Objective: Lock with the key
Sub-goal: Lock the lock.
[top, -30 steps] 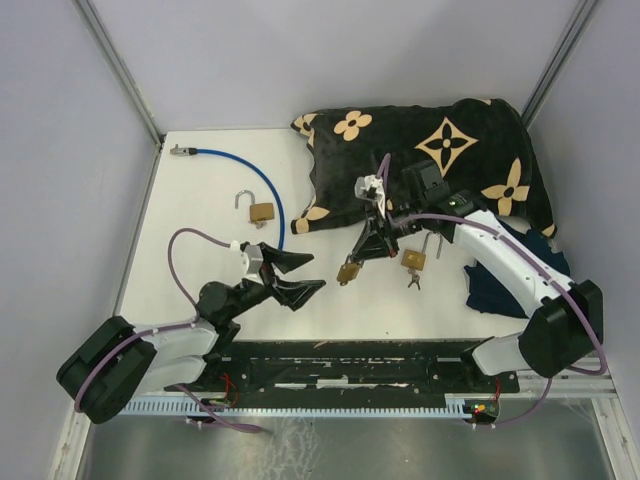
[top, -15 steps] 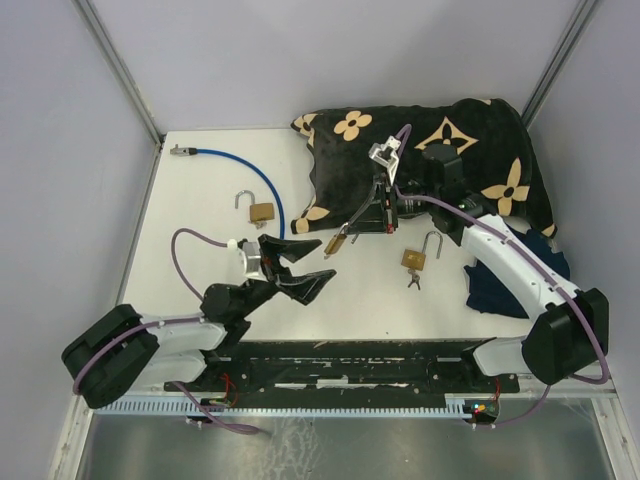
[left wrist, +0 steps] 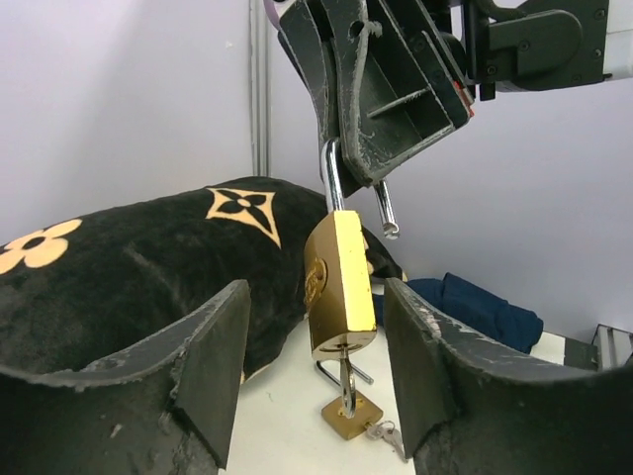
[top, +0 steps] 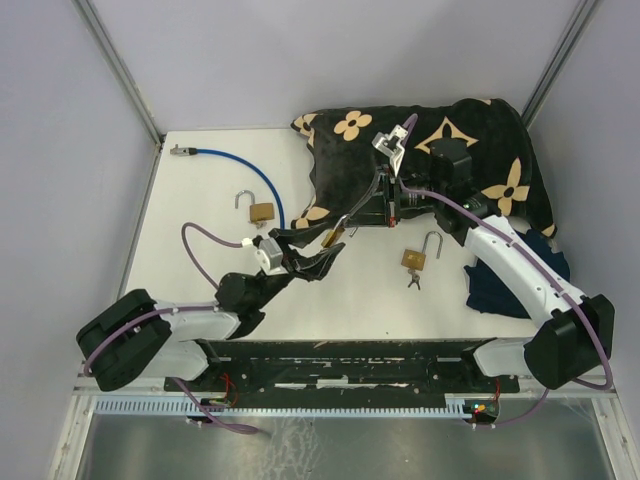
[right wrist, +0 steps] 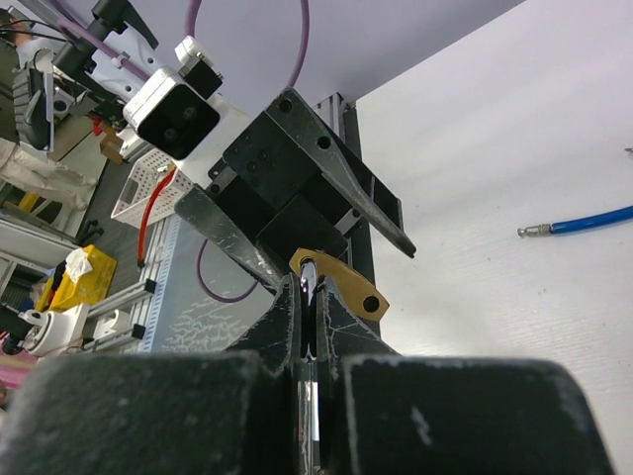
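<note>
A brass padlock [left wrist: 339,287] hangs in the air with its steel shackle [left wrist: 332,178] swung open. My right gripper [right wrist: 310,297] is shut on that shackle from above. A silver key [left wrist: 346,381] sticks out of the keyhole in the lock's underside. My left gripper [left wrist: 315,297] is open, and its two fingers [left wrist: 213,366] stand either side of the lock's body with a gap on each side. In the top view the padlock [top: 330,238] hangs at the table's middle, between my right gripper [top: 350,222] and my left gripper [top: 318,256].
A second padlock [top: 414,260] with a key bunch [top: 413,282] lies right of centre. A third padlock [top: 261,211] lies open by a blue cable [top: 250,165]. A black flowered cushion [top: 440,150] fills the back right, with dark blue cloth [top: 500,285] at the right edge.
My right gripper has lifted the padlock higher and carried it back. My left gripper has moved right, up to the lock, and its jaws now flank the body.
</note>
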`<move>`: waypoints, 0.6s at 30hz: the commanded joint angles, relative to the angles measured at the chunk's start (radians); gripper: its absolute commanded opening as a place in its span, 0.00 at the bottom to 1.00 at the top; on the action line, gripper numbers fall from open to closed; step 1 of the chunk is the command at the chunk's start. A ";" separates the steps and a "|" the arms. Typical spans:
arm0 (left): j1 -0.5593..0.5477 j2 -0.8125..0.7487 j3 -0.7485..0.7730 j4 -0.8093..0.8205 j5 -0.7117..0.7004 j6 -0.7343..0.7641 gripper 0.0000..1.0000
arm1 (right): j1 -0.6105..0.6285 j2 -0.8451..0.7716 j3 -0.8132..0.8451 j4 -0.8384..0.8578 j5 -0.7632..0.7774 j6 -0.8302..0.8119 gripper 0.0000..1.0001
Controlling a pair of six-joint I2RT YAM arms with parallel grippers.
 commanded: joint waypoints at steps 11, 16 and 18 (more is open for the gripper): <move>-0.003 -0.005 0.022 0.065 -0.037 -0.015 0.29 | -0.004 -0.031 0.025 0.027 -0.029 -0.037 0.02; 0.019 -0.082 0.015 -0.039 0.040 -0.104 0.06 | -0.003 -0.037 0.066 -0.242 -0.040 -0.322 0.18; 0.050 -0.120 0.008 -0.091 0.098 -0.161 0.03 | -0.003 -0.040 0.122 -0.451 -0.011 -0.518 0.28</move>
